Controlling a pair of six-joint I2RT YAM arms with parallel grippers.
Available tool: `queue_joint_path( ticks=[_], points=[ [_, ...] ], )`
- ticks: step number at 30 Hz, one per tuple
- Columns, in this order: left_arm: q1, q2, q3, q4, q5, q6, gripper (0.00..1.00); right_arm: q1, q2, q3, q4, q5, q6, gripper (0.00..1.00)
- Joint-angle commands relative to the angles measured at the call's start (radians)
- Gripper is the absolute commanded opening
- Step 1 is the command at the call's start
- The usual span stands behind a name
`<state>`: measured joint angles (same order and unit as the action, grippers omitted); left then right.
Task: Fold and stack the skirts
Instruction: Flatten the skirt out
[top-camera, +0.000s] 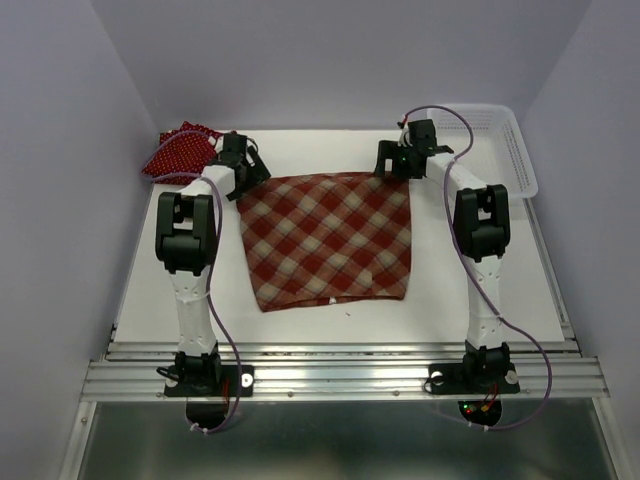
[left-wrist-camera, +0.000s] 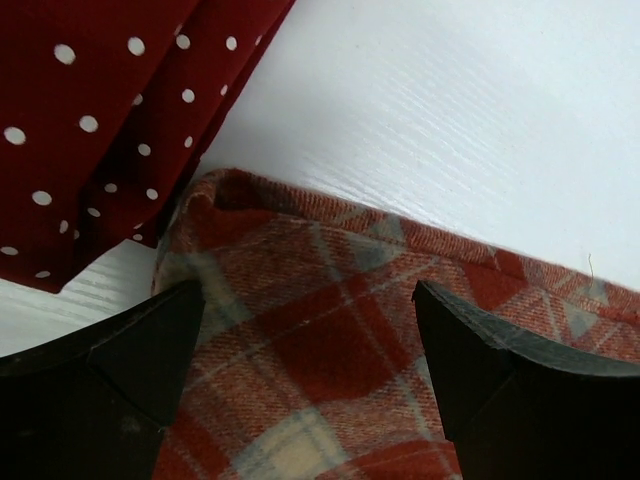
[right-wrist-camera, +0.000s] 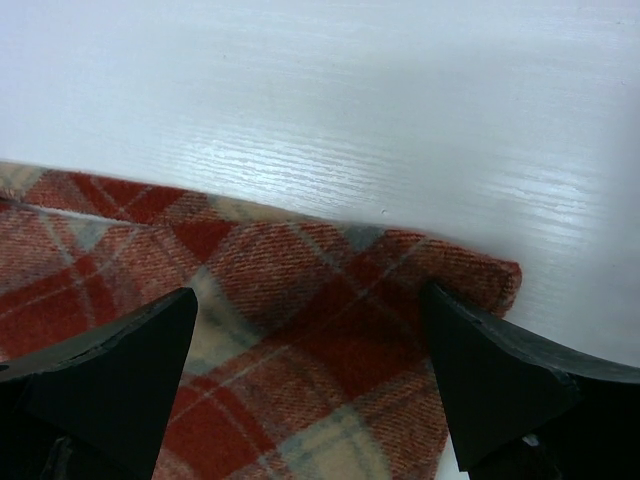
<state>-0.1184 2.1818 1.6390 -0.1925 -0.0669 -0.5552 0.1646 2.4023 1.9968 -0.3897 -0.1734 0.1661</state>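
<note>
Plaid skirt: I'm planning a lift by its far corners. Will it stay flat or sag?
Probably floppy: the plaid skirt lies flat and its corner curls softly, so the middle would likely sag between the left gripper and right gripper. The weave looks thick and fuzzy, so it should grip rather than slip.

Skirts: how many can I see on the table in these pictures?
2. The plaid skirt lies spread flat in the centre. A dark red dotted skirt is bunched at the far left corner. That heap may hide another one.
</note>
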Motion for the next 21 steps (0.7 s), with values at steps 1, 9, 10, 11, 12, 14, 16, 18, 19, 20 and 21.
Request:
queue_joint_path(
  ticks=[1, 9, 10, 11, 12, 14, 16, 18, 19, 20, 21],
  points=[
    [-0.036, -0.056, -0.056, -0.042, 0.035, -0.018, 0.99, -0.013, 0.031, 0.026, -0.078, -0.061, -0.094, 1.00],
    [-0.044, -0.102, 0.152, -0.148, -0.088, 0.008, 0.99, 0.067, -0.188, 0.004, -0.118, -0.088, -0.234, 1.00],
    [-0.044, -0.118, 0.168, -0.162, -0.094, 0.014, 0.99, 0.099, -0.218, -0.015, -0.115, -0.078, -0.234, 1.00],
    [-0.044, -0.129, 0.191, -0.168, -0.097, 0.023, 0.99, 0.117, -0.251, -0.074, -0.092, -0.065, -0.229, 1.00],
    [-0.044, -0.143, 0.197, -0.171, -0.099, 0.028, 0.99, 0.139, -0.320, -0.116, -0.078, -0.019, -0.205, 1.00],
    [-0.044, -0.186, 0.199, -0.183, -0.114, 0.034, 0.99, 0.219, -0.392, -0.208, -0.045, 0.020, -0.195, 1.00],
    [-0.044, -0.221, 0.179, -0.191, -0.126, 0.038, 0.99, 0.275, -0.494, -0.360, 0.011, 0.063, -0.166, 1.00],
    [-0.044, -0.290, 0.115, -0.185, -0.134, 0.040, 0.99, 0.351, -0.547, -0.489, 0.035, 0.068, -0.079, 1.00],
    [-0.043, -0.341, 0.057, -0.168, -0.142, 0.040, 0.99, 0.395, -0.589, -0.527, 0.026, 0.064, -0.059, 1.00],
    [-0.043, -0.367, 0.023, -0.154, -0.143, 0.038, 0.99, 0.417, -0.612, -0.564, 0.029, 0.064, -0.036, 1.00],
    [-0.041, -0.393, -0.010, -0.139, -0.142, 0.038, 0.99, 0.435, -0.636, -0.610, 0.034, 0.071, 0.020, 1.00]
  ],
)
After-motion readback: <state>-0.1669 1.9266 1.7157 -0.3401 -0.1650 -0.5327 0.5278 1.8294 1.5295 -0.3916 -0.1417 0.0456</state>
